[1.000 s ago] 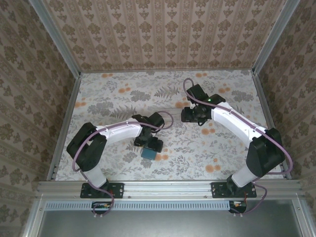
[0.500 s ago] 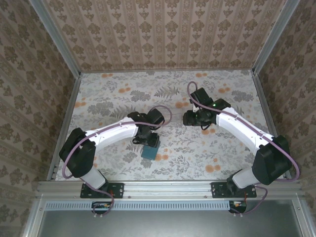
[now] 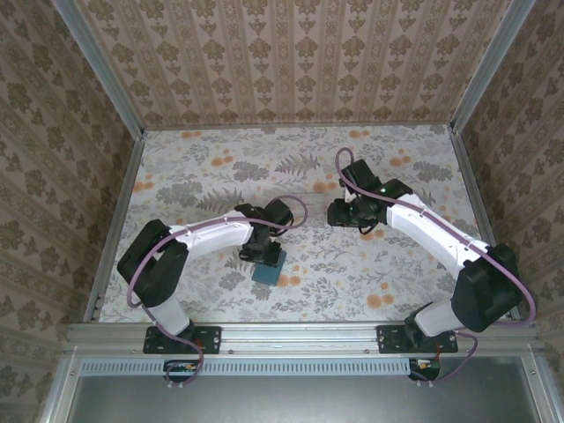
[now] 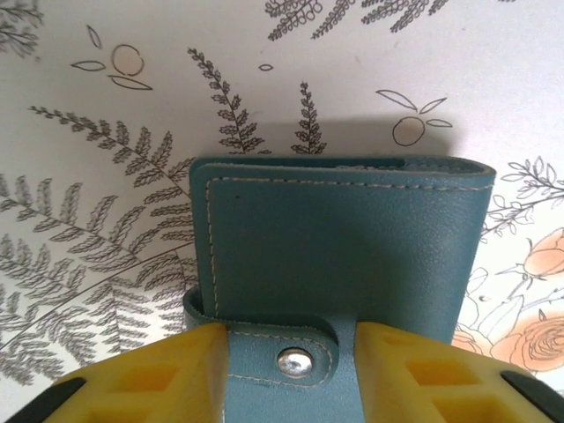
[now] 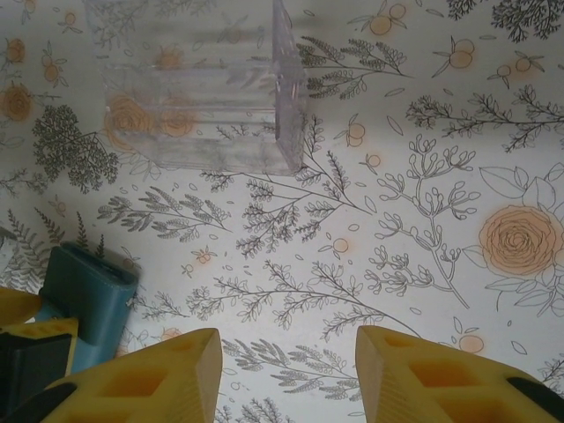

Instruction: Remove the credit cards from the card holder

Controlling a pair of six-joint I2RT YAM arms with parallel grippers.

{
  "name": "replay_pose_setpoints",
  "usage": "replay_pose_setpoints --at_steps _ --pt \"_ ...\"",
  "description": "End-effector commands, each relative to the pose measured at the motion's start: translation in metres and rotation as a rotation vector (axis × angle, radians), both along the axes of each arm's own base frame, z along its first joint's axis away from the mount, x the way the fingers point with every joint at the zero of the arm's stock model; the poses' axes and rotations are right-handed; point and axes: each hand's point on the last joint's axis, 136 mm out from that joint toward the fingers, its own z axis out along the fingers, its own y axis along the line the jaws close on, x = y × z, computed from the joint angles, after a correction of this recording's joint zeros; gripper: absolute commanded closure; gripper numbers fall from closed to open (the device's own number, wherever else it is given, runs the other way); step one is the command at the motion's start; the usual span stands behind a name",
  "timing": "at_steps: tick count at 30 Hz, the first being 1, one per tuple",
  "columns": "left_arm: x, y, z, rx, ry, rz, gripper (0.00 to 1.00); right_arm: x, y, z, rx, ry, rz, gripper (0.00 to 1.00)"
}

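Top external view: the left gripper (image 3: 263, 248) is seen lowered onto the card holder (image 3: 268, 268), which lies flat on the tabletop (image 3: 397, 273) toward 7 o'clock of its middle, near the front edge. Compared with a second ago, the holder has been left almost where it was, while the left arm has been shifted slightly and its jaws have been drawn in.

From the left wrist, the teal holder (image 4: 339, 247) is shown shut, its snap strap (image 4: 256, 352) fastened over the left edge, the metal stud (image 4: 294, 359) done up. The strap is flanked on both sides by the yellow fingers (image 4: 150, 374), whose inner edges are still apart, so the left jaws are judged to be still closing over the holder at its strap.

The right gripper (image 3: 342, 211) is held toward 3 o'clock of the middle, well apart from the holder. Its jaws stand released, with only bare tabletop between them (image 5: 289, 348). In the right wrist view a clear plastic tray (image 5: 203, 115) is seen at 11 o'clock and the holder (image 5: 88, 295) at 8 o'clock.

No credit cards can be made out; they are judged to be inside. Once the holder is pinned, the snap must be undone next.
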Motion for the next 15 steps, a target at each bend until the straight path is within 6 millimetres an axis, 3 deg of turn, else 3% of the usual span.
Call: replay_pose_setpoints --at_steps 1,10,15 --pt "-0.005 0.002 -0.011 0.001 0.035 -0.010 0.61 -0.006 0.004 0.002 0.038 0.003 -0.004 0.56" --pt "-0.006 0.006 -0.018 -0.017 0.051 -0.003 0.73 -0.015 0.015 -0.011 0.070 0.039 0.003 0.58" --pt "-0.006 -0.004 -0.011 -0.105 0.039 0.008 0.79 -0.024 0.029 -0.019 0.097 0.063 0.022 0.58"
